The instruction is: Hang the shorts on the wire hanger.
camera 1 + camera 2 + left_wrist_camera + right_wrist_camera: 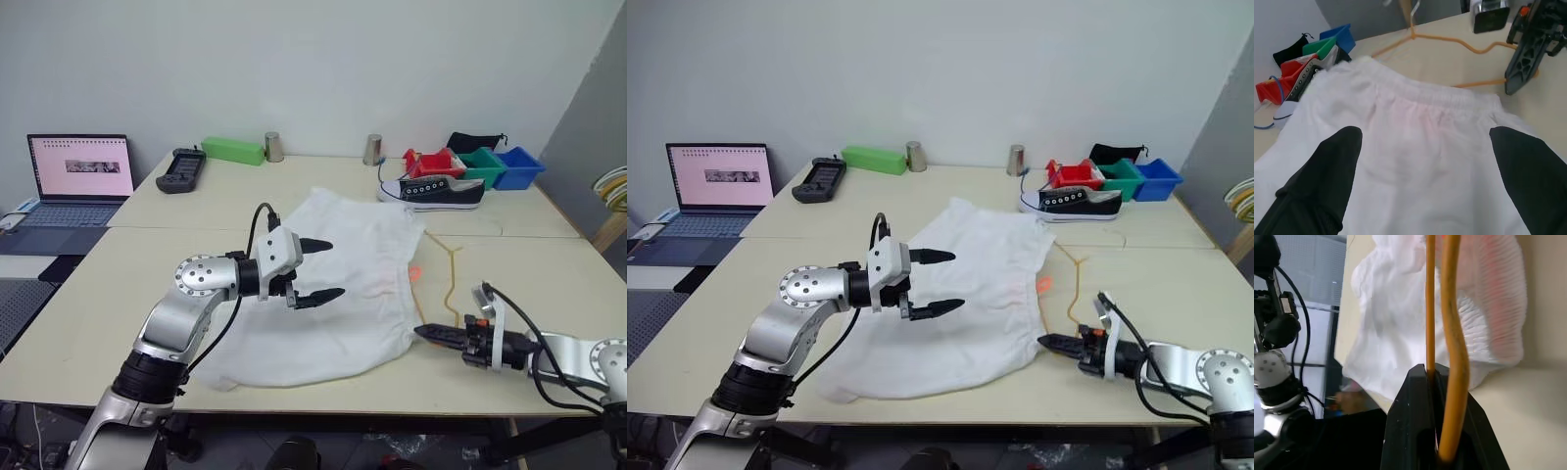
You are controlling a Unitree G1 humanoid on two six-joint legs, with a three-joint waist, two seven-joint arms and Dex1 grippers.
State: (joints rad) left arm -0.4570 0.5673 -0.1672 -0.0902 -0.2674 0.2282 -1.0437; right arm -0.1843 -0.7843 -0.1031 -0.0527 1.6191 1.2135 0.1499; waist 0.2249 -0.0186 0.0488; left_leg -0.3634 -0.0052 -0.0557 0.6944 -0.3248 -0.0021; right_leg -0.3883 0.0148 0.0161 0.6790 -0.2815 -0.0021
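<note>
The white shorts (333,294) lie spread flat in the middle of the table, their gathered waistband (1449,100) toward the right. My left gripper (333,268) hovers well above them, jaws wide open with nothing between its fingers (1327,186). The thin yellow-orange wire hanger (453,279) is held up off the table just right of the waistband. My right gripper (423,333) sits low at the shorts' near right corner, shut on the hanger's wire (1430,308), which runs out from between its fingers (1415,421). The left wrist view shows that right gripper (1523,63) on the wire beyond the waistband.
A black-and-white sneaker (436,191) and red, green and blue bins (480,166) stand at the back right. A green box (233,150), a black controller (181,168) and two metal cups (274,147) line the back edge. A laptop (78,171) is far left.
</note>
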